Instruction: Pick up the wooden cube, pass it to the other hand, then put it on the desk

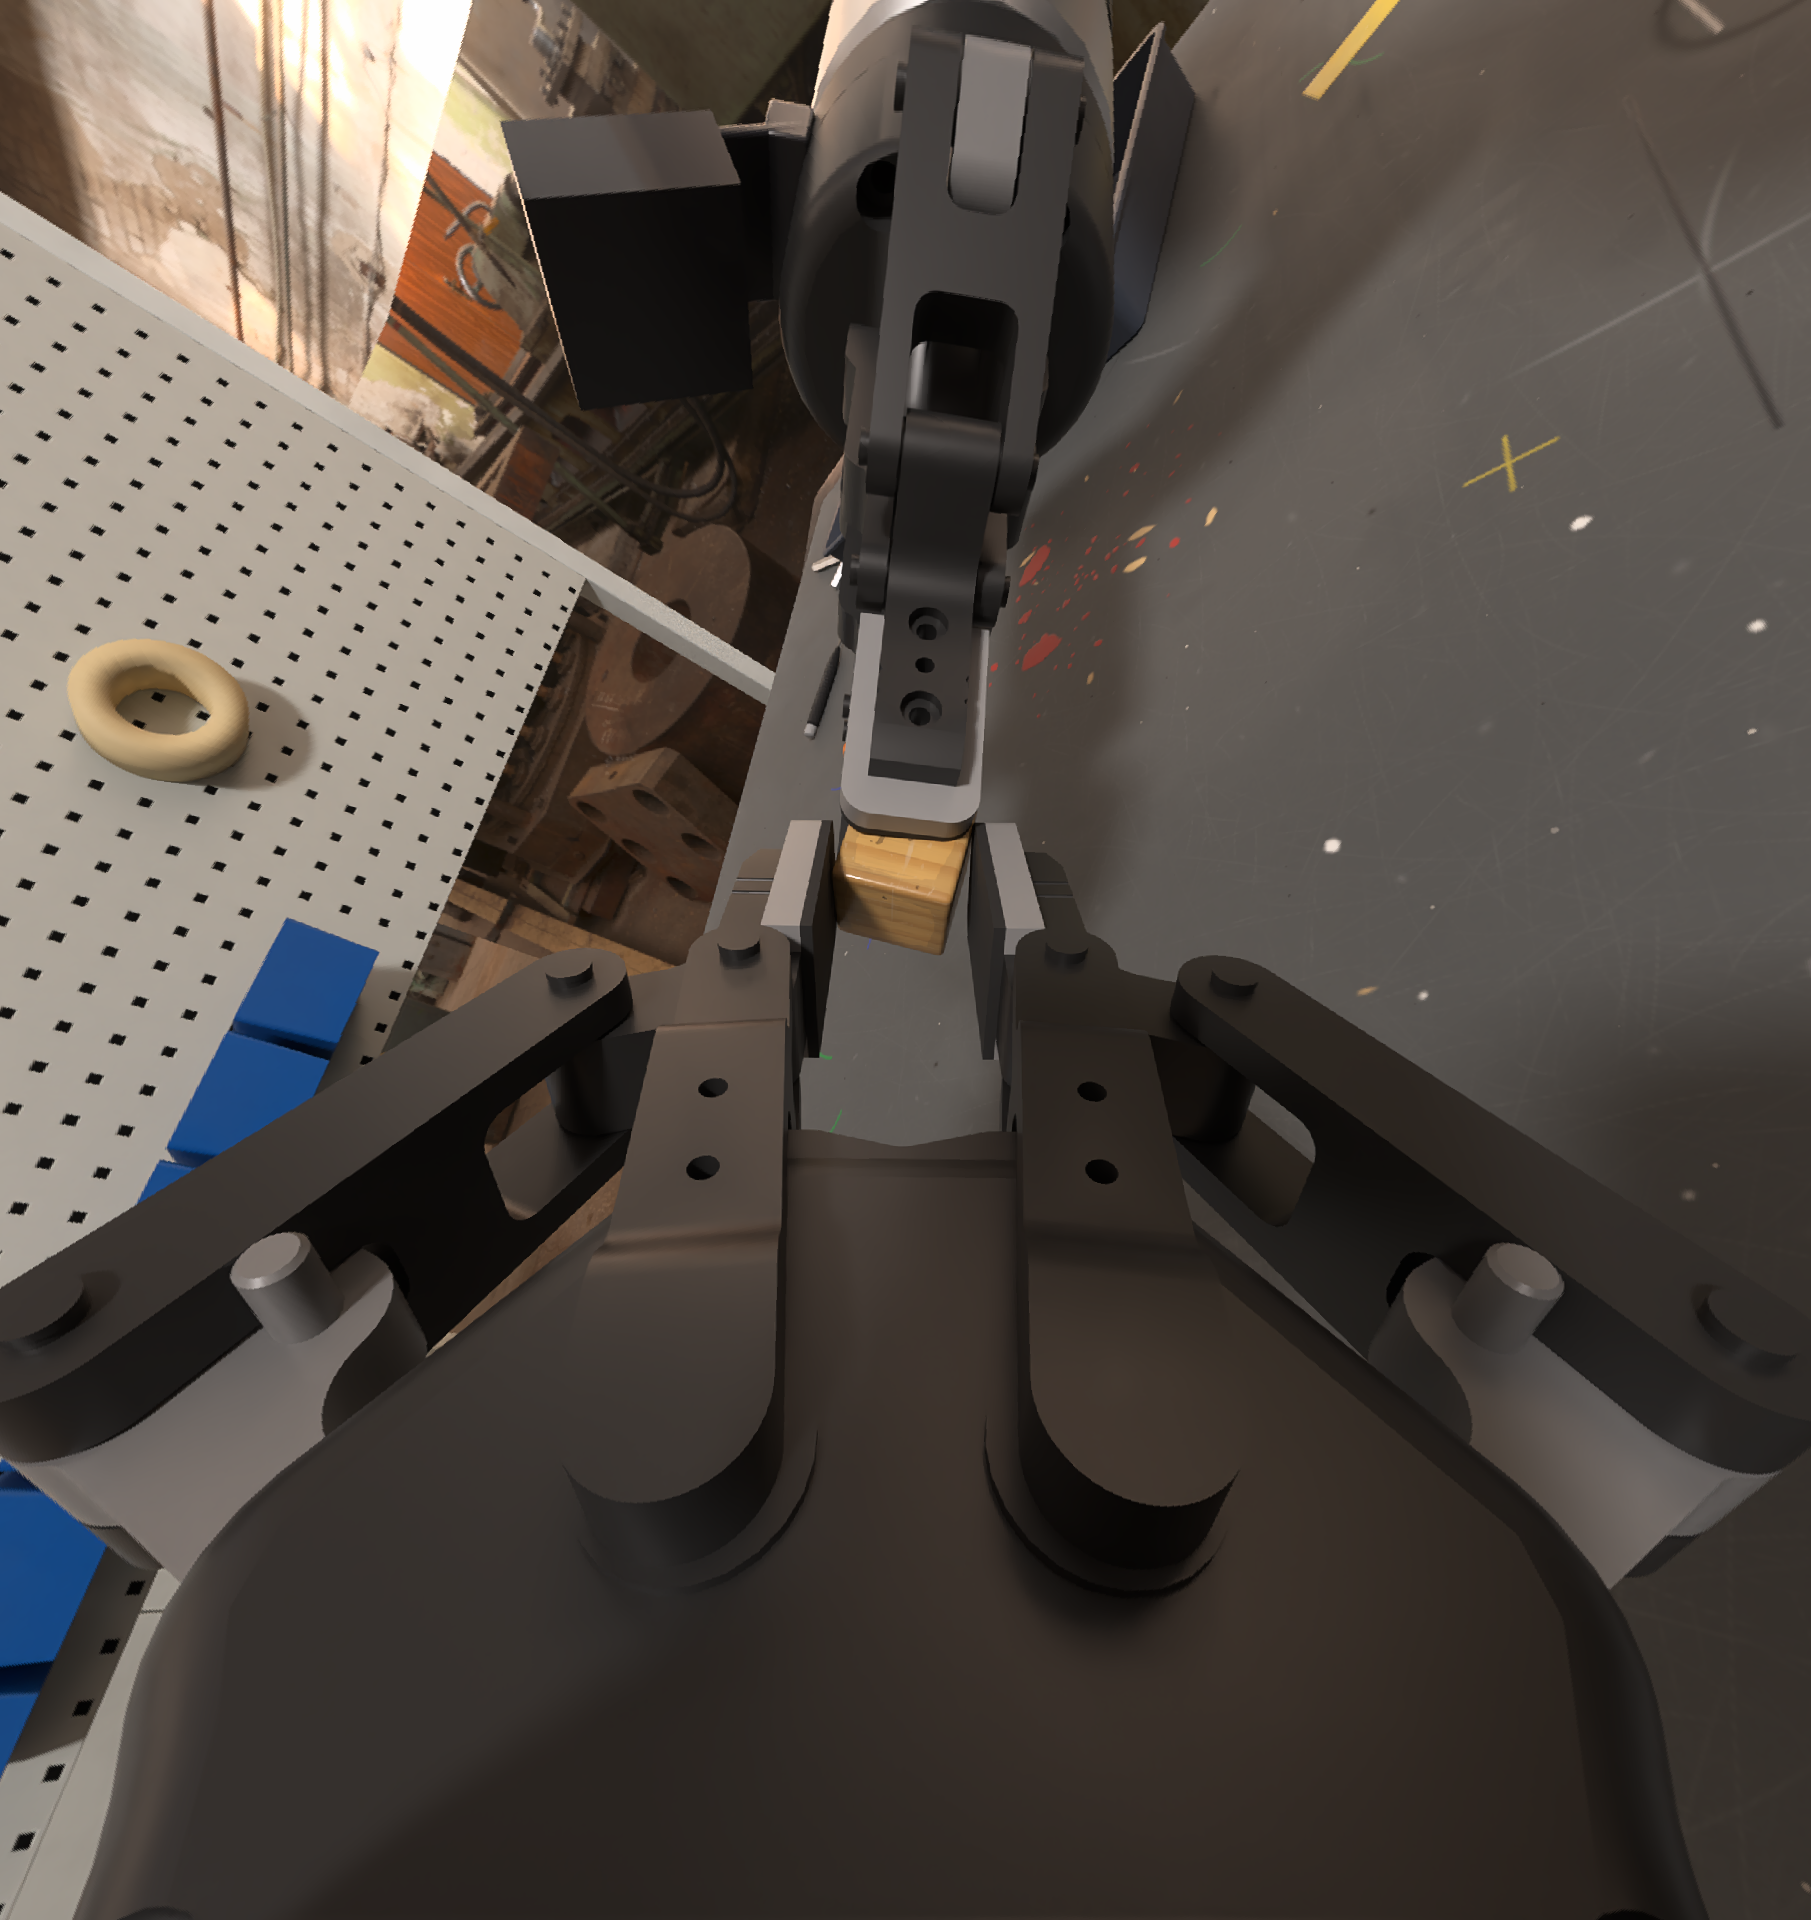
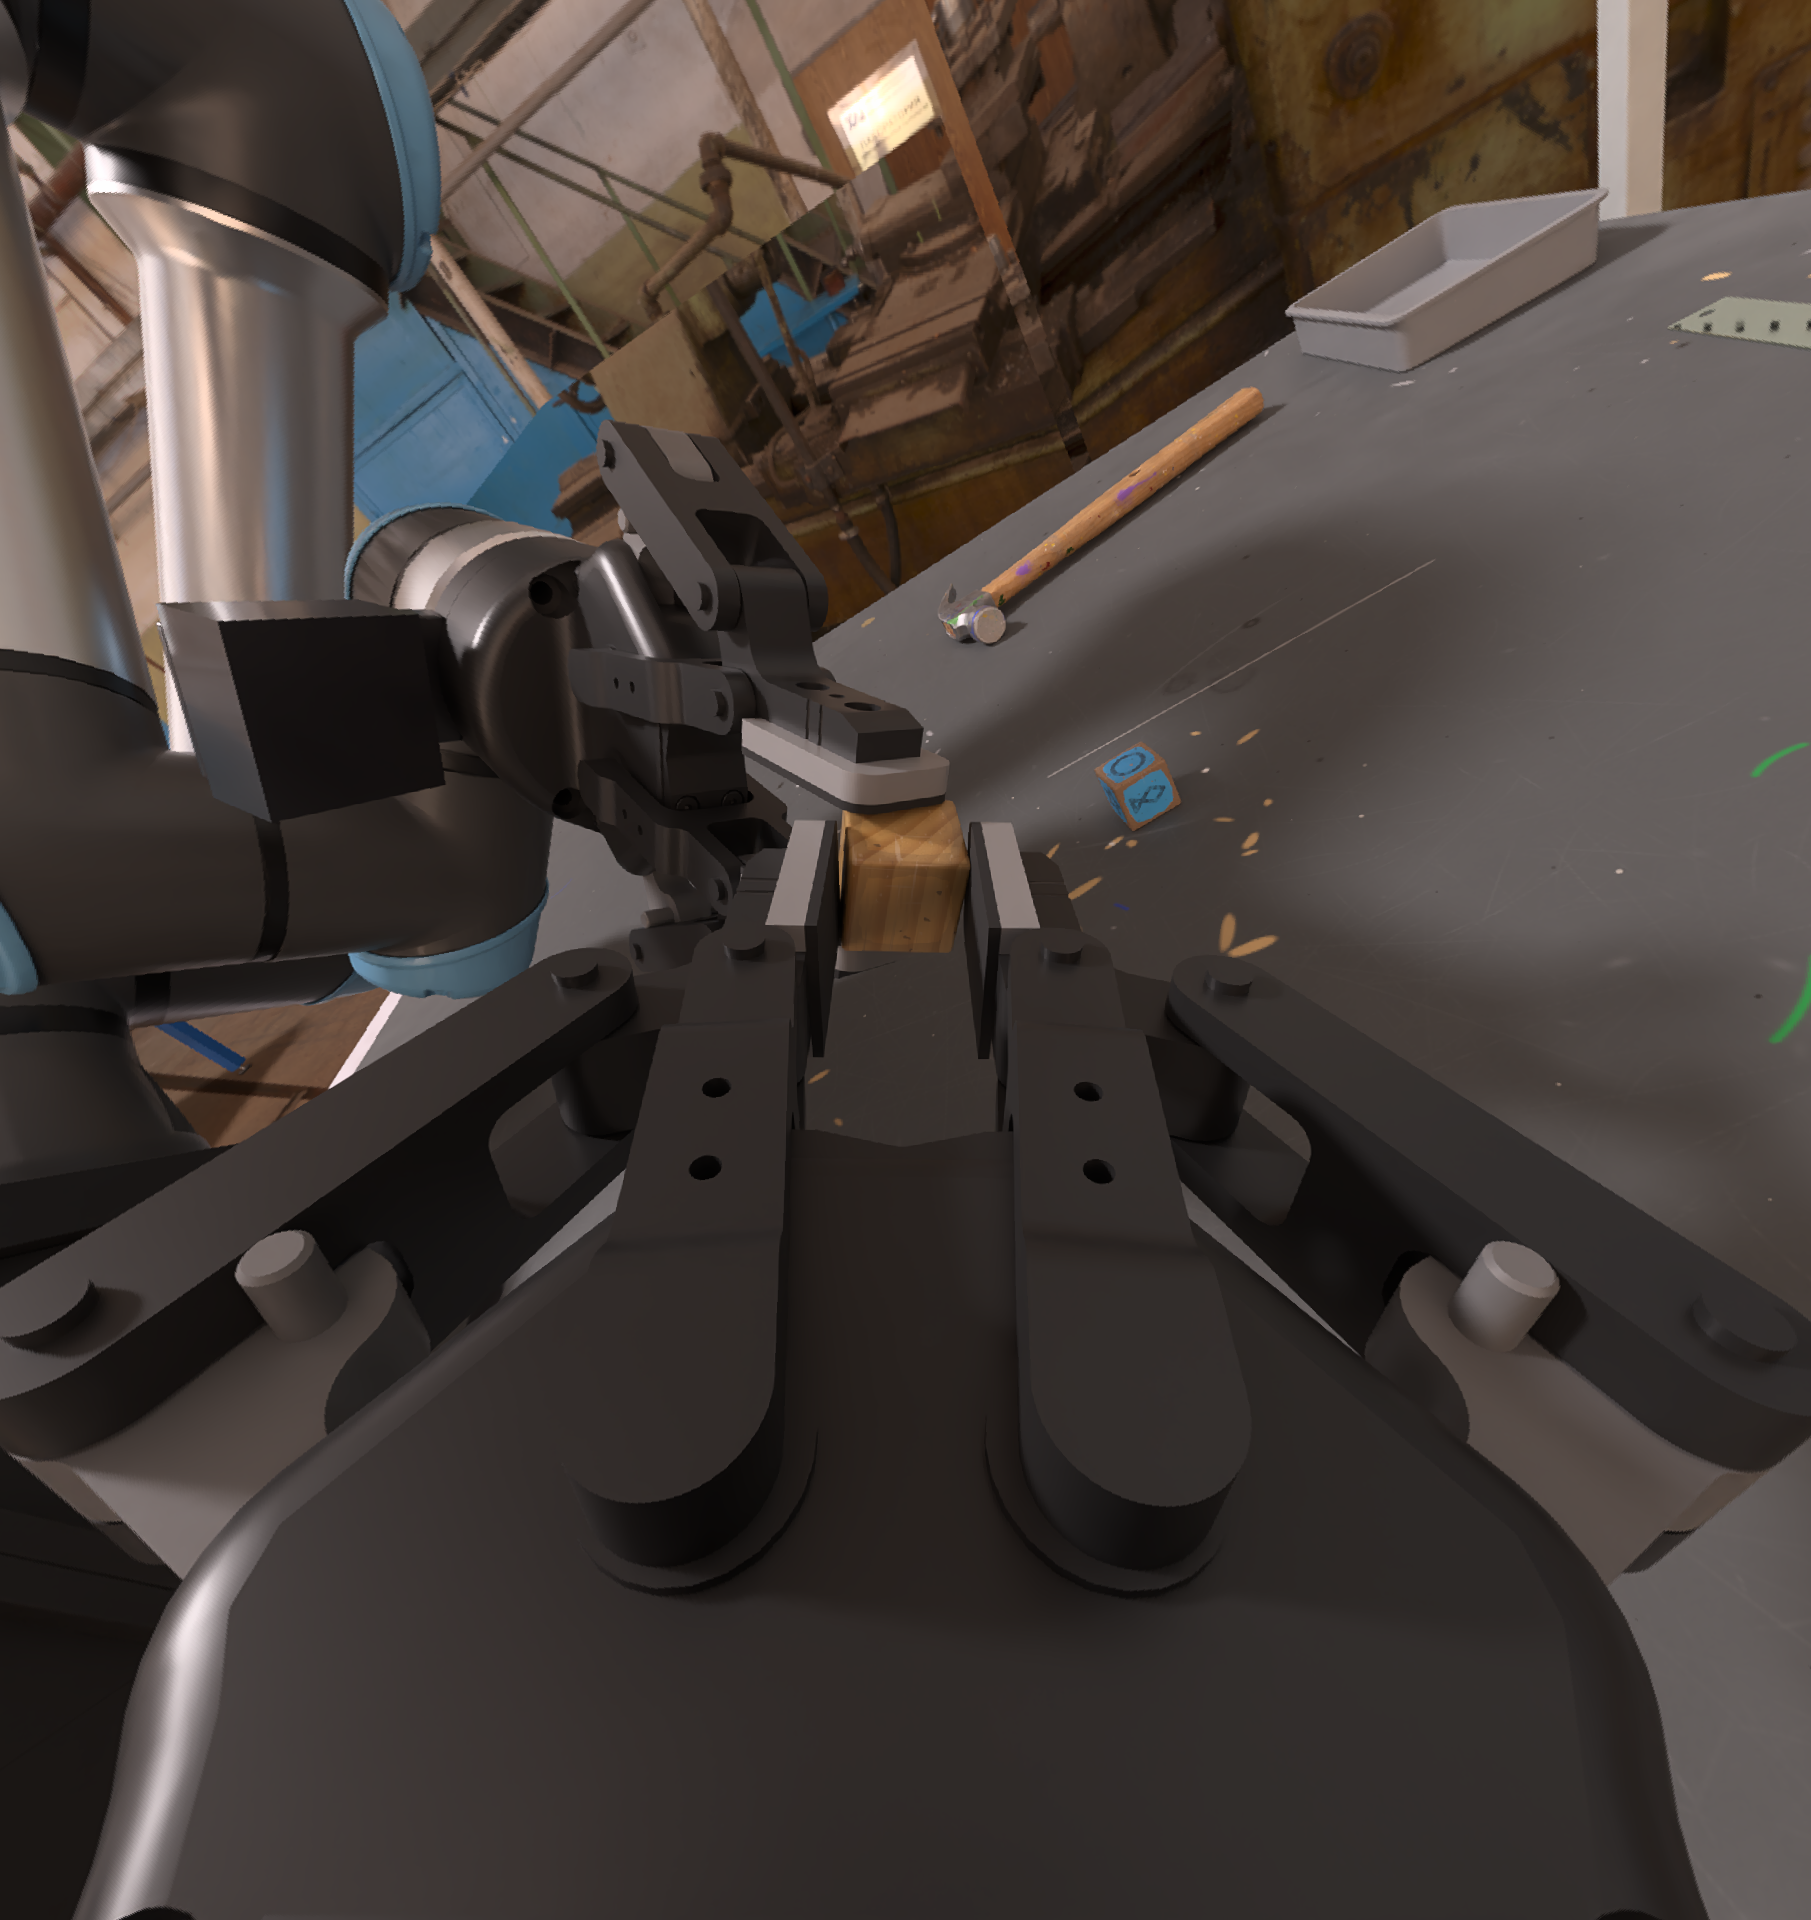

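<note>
The wooden cube [image 1: 896, 904] is held in the air above the grey desk [image 1: 1400, 779], gripped by both grippers at once. In the left wrist view my left gripper [image 1: 901, 883] has its pads against the cube's two sides, and the cube sits slightly skewed between them. The right gripper's finger [image 1: 916, 717] comes down from above and presses on the cube's top. In the right wrist view my right gripper [image 2: 903, 883] is shut squarely on the cube [image 2: 901, 899]. The left gripper's upper finger [image 2: 839, 764] lies on the cube's top; its lower finger is hidden.
A hammer [image 2: 1098, 514], a grey tray [image 2: 1452, 281] and a blue picture cube [image 2: 1138, 784] lie on the desk [image 2: 1503, 831]. To the left, a perforated board [image 1: 205, 499] carries a beige ring [image 1: 158, 710] and blue blocks [image 1: 277, 1029].
</note>
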### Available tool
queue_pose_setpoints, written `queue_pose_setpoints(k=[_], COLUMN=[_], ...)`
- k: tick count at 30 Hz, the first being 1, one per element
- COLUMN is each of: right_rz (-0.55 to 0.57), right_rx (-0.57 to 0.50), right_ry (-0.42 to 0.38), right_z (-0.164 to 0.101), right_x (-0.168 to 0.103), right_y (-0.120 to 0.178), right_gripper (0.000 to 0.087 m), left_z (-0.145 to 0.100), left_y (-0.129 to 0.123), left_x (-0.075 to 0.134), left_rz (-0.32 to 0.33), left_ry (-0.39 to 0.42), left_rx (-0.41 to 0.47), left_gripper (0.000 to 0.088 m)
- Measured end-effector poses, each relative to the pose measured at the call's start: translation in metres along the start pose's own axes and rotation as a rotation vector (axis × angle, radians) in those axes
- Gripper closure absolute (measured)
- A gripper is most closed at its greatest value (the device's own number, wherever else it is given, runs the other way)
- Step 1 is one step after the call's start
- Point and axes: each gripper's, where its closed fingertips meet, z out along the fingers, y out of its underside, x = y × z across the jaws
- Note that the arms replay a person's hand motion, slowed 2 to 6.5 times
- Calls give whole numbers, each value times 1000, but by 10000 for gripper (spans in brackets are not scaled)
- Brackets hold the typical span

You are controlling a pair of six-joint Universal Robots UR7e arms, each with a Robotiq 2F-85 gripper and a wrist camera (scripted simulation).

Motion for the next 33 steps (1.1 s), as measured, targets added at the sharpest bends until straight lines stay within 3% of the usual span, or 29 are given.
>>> queue_pose_setpoints(k=[3, 12, 24, 33], right_rz=[-7, -53, -162, -304], right_rx=[-4, -40, -119, -254], right_ry=[4, 33, 126, 235], right_z=[-2, -13, -43, -83], right_x=[0, 2, 9, 20], right_y=[0, -1, -6, -11], right_gripper=[657, 664, 664, 664], left_z=[1, -1, -10, -20], left_y=[0, 1, 3, 8], left_x=[0, -2, -2, 1], left_rz=[-13, -79, -194, -251], left_ry=[-5, -24, -40, -41], left_rx=[0, 9, 45, 50], left_gripper=[637, 452, 427, 427])
